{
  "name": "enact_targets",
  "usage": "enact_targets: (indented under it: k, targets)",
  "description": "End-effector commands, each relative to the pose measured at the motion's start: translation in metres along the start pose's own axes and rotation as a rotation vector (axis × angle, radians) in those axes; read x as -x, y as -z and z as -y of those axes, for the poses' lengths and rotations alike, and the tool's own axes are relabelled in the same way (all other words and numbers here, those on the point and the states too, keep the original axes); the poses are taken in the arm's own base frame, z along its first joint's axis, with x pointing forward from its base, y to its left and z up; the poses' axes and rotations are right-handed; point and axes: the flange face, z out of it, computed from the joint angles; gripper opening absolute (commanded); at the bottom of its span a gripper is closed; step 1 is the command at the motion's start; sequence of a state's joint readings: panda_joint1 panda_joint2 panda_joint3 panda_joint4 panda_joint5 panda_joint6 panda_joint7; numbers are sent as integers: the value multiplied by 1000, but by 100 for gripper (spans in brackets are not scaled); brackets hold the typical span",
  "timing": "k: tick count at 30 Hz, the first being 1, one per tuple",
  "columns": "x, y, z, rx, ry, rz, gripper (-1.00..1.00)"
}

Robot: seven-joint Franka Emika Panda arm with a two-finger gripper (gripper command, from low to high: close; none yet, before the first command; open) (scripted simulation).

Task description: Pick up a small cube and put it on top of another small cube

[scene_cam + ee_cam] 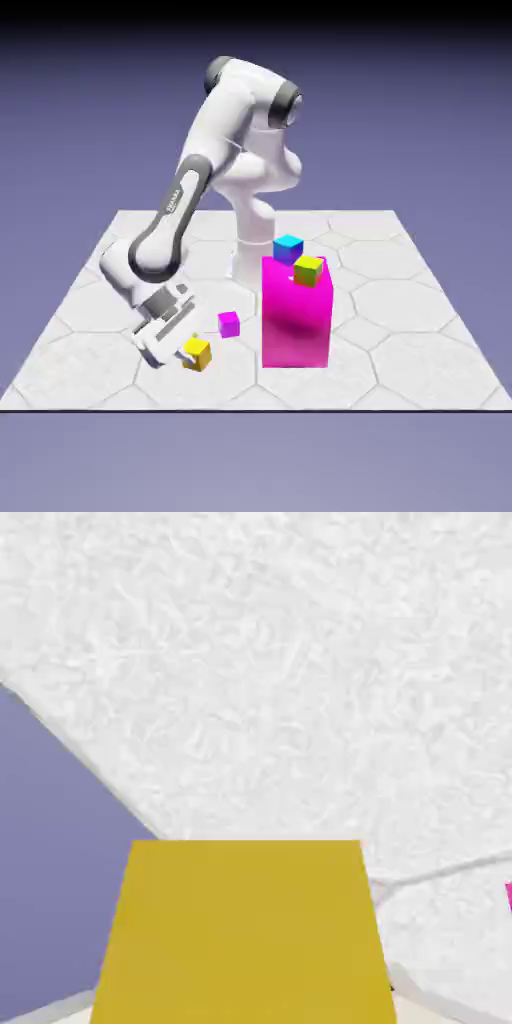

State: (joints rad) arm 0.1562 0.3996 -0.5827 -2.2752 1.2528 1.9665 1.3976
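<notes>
Tool [187,352] closed on the yellow cube [198,354], tilted, low at the exterior view's left of the magenta block [296,320]. Slanted grip could let the cube slip on lifting. Hand view: cube fills the lower middle; a swing blockward risks collision.

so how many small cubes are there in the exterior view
4: yellow at the gripper; magenta on the table; blue, yellow-green by the tall block's top

The small cube [197,354] is plain yellow.
</notes>
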Motion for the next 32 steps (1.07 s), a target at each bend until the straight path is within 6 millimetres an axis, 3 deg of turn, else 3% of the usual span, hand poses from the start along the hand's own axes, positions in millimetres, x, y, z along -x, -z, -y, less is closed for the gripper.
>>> enact_targets:
  k: [1, 6, 12, 17, 22, 24, 28, 29, 30, 32]
  targets:
    - [9, -2, -11, 36, 20, -5, -100]
    - [51, -4, -69, 178, 139, -42, -100]
    - [91, 8, -147, 274, 303, -143, -100]
    - [111, 23, -213, 286, 437, -278, -100]
    - [117, 35, -274, 235, 546, -453, -100]
    - [117, 35, -275, 233, 548, -457, -100]
    - [83, -22, -268, 233, 548, -457, -100]
    - [83, -22, -268, 233, 548, -457, 100]
    - [83, -22, -268, 233, 548, -457, 100]
    - [102, 7, -272, 235, 549, -455, 100]
